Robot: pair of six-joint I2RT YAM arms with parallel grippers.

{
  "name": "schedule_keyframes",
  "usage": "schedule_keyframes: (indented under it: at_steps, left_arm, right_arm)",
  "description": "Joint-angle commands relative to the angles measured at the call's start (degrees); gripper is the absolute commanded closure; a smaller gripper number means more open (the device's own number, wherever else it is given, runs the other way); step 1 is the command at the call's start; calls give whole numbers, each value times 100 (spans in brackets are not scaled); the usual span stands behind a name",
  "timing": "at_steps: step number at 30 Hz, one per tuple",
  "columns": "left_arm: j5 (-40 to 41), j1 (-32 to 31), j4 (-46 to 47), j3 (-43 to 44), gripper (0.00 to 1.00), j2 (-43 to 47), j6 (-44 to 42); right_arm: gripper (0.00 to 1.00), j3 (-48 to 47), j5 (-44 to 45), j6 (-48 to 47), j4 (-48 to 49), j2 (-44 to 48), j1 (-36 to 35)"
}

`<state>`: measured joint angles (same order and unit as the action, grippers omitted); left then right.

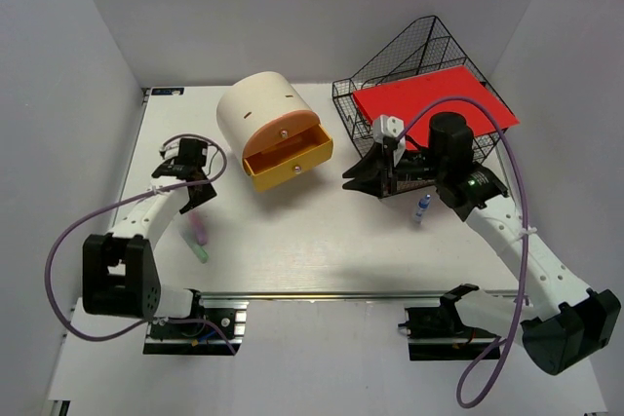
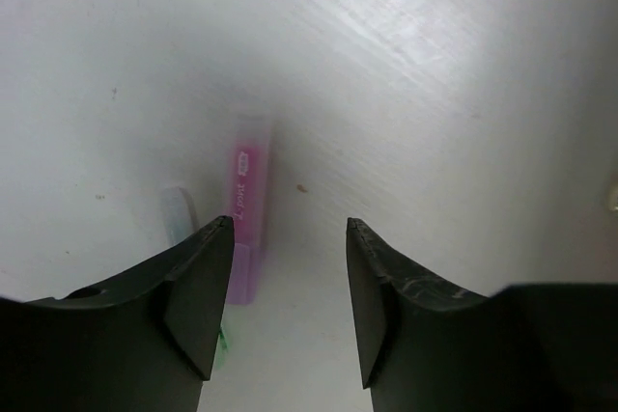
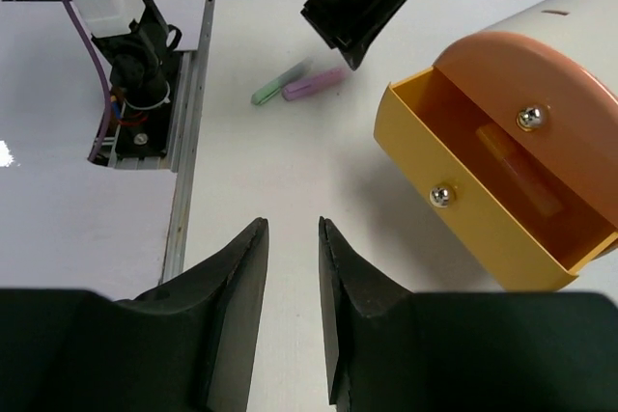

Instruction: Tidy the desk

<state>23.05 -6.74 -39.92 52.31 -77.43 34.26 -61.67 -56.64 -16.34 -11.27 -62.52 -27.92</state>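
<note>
On the left of the desk [image 1: 322, 250], the left gripper [image 2: 290, 229] hangs spread and empty above the pink highlighter [image 2: 247, 205], a green highlighter [image 1: 201, 253] beside it. The pick seems in hand, needing a small shift to straddle the pink barrel. Further right the yellow drawer [image 1: 290, 158] stands open, and the right gripper [image 3: 293, 229] hovers empty, jaws narrowly parted.

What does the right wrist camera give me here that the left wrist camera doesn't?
Only right wrist: the yellow drawer pulled open from the cream drawer box, the metal rail, and the left gripper seen from outside. Only left wrist: the printed label on the pink highlighter up close, lying by one finger, off-centre of the open jaws. Both: pink highlighter and green highlighter side by side on the white desk.
</note>
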Motion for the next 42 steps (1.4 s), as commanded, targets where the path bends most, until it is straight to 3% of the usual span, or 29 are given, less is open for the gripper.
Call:
schedule_keyframes:
  at_steps: [1,4,19,29,35,42]
  left_arm:
    - [-397,357,142,-248,41,-167,-332]
    - [-564,516,186,-397,44,-220,-464]
    - [-978,832,388,-574,41,-668,-789]
    - [-1048,885,573,-599,55,-906,-816]
    - [-1153,885,661,-635,57,-976,-807]
    - [-1600,885,679,-354,85,-643,-842]
  right_arm:
    - [66,155,-101,-150,116,-32,129]
    - [67,173,-154,-177,90,-23,164]
    - [67,173,-453,-98,98,-164,375]
    - [68,173,-611,-54,90,-252,524]
    - [69,173,-725,-27,81,-278,586]
    - [70,181,-805,-19,81,-278,700]
